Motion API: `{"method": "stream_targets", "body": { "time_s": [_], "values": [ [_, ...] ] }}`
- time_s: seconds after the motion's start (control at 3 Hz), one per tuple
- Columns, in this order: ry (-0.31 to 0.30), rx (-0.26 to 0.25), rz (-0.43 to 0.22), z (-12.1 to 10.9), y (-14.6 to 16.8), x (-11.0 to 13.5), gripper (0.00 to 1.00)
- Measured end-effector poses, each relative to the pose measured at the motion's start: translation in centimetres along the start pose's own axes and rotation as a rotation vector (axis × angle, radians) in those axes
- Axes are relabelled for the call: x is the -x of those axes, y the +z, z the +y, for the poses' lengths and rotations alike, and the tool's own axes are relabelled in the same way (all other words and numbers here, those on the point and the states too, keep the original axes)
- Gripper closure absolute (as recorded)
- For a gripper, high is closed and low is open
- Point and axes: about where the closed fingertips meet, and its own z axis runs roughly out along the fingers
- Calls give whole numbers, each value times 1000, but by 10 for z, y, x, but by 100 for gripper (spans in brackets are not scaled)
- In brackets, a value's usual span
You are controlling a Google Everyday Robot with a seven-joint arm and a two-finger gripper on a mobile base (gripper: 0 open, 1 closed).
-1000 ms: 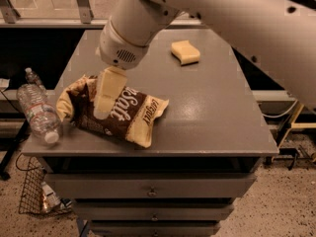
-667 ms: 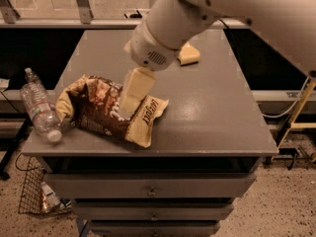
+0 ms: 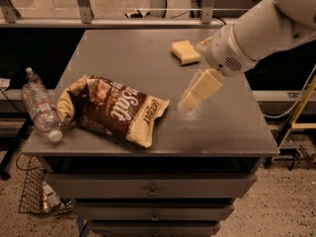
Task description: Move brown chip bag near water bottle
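Note:
The brown chip bag [image 3: 116, 111] lies flat on the left half of the grey table [image 3: 227, 127], its cream ends pointing left and right. The water bottle [image 3: 41, 110] lies on its side at the table's left edge, with its white cap toward the front. The bag's left end almost touches the bottle. My gripper [image 3: 193, 97] hangs over the bare table right of the bag, a short gap from the bag's right end, and holds nothing. The white arm [image 3: 256, 31] reaches in from the upper right.
A yellow sponge [image 3: 185, 52] sits at the back of the table, just behind the gripper. Drawers [image 3: 150, 191] run below the tabletop. A wire basket [image 3: 37, 196] stands on the floor at the lower left. A railing [image 3: 123, 16] runs behind the table.
My gripper was over the chip bag and has moved right, off the bag, to above the bare table. The bag and bottle lie where they were.

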Motion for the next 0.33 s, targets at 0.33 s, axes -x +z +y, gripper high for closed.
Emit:
{"method": "stream_targets", "body": {
  "time_s": [0.33],
  "values": [
    [0,0,0,0,0,0,0]
  ]
}}
